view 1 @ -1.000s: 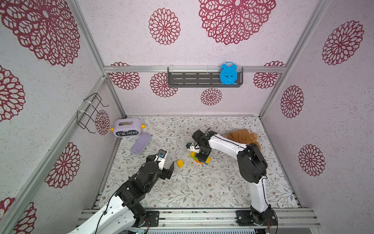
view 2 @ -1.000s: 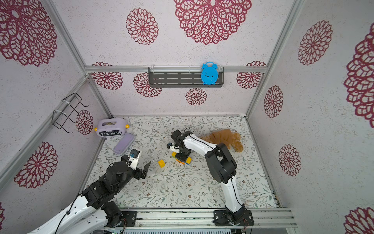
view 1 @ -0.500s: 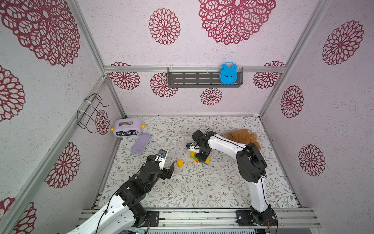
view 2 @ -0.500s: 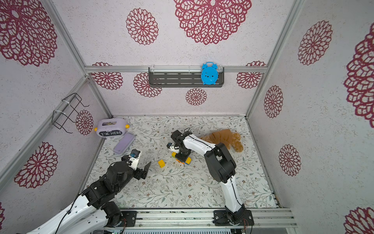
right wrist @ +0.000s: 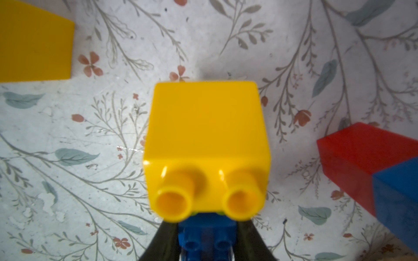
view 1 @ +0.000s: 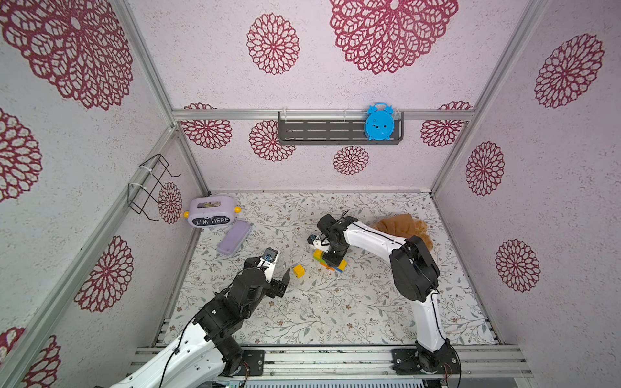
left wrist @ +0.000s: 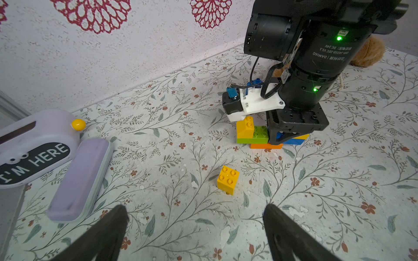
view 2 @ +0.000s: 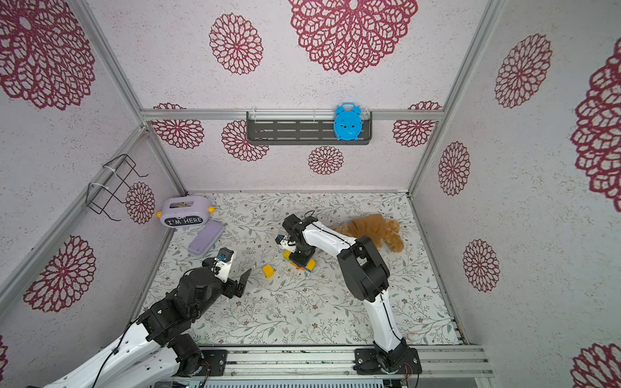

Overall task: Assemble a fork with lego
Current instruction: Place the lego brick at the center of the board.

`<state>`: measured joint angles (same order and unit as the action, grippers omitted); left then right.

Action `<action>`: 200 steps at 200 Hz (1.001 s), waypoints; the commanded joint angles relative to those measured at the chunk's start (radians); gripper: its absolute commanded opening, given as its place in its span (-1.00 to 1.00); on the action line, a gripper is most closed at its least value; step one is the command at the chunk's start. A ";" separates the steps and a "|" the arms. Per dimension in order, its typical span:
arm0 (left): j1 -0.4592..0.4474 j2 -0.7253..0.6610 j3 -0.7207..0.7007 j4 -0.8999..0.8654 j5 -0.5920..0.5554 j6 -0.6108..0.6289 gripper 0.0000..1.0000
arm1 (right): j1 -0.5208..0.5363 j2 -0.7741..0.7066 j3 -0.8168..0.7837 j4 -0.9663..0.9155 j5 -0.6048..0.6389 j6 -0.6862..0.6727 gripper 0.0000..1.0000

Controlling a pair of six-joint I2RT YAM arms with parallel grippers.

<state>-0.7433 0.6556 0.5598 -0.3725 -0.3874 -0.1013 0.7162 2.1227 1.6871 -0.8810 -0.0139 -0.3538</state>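
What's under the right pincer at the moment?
The partly built fork: a yellow brick on a lime green brick, with an orange brick at the bottom. The right pincer is shut on a blue brick and hides the joints beneath it.

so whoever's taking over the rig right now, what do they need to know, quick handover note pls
Left gripper: open and empty, hovering just short of the loose yellow four-stud plastic brick on the floral tabletop.
Right gripper: shut on a blue studded brick against the part-built multicoloured lego fork, which rests on the table.
Done: yellow, lime green and orange bricks are joined in that build.
Left: the loose yellow brick is not attached and is probably the next piece. The right arm hides much of the build, so how much else is missing cannot be told.
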 commanded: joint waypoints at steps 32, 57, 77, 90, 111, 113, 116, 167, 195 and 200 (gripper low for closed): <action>0.007 0.010 -0.011 0.012 -0.004 -0.002 0.94 | 0.009 0.128 -0.033 -0.044 0.056 0.006 -0.50; 0.007 0.013 -0.009 0.010 -0.005 0.001 0.94 | 0.006 0.073 -0.050 -0.011 0.024 0.013 -0.50; 0.008 0.014 -0.006 0.010 -0.005 0.005 0.94 | -0.011 -0.002 -0.053 0.002 -0.009 0.019 -0.48; 0.007 0.015 -0.006 0.010 -0.005 0.005 0.94 | -0.025 -0.043 -0.055 0.000 -0.018 0.021 -0.45; 0.007 0.015 -0.008 0.009 -0.005 0.003 0.94 | -0.049 -0.099 -0.066 -0.009 -0.026 0.021 -0.44; 0.007 0.016 -0.008 0.009 -0.005 0.002 0.94 | -0.051 -0.105 -0.069 -0.009 -0.028 0.021 -0.45; 0.007 0.015 -0.008 0.009 -0.005 0.003 0.94 | -0.054 -0.114 -0.073 -0.009 -0.029 0.021 -0.45; 0.007 0.011 -0.006 0.009 -0.005 0.004 0.94 | -0.098 -0.208 -0.218 0.031 -0.036 0.024 -0.43; 0.007 0.014 -0.005 0.009 -0.004 0.005 0.94 | -0.105 -0.228 -0.294 0.074 -0.060 0.028 -0.43; 0.007 0.013 -0.005 0.008 -0.002 0.005 0.94 | -0.107 -0.231 -0.309 0.084 -0.055 0.027 -0.42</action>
<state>-0.7433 0.6693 0.5583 -0.3721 -0.3874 -0.1005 0.6098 1.9411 1.4284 -0.8272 -0.0402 -0.3450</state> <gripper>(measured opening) 0.972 0.351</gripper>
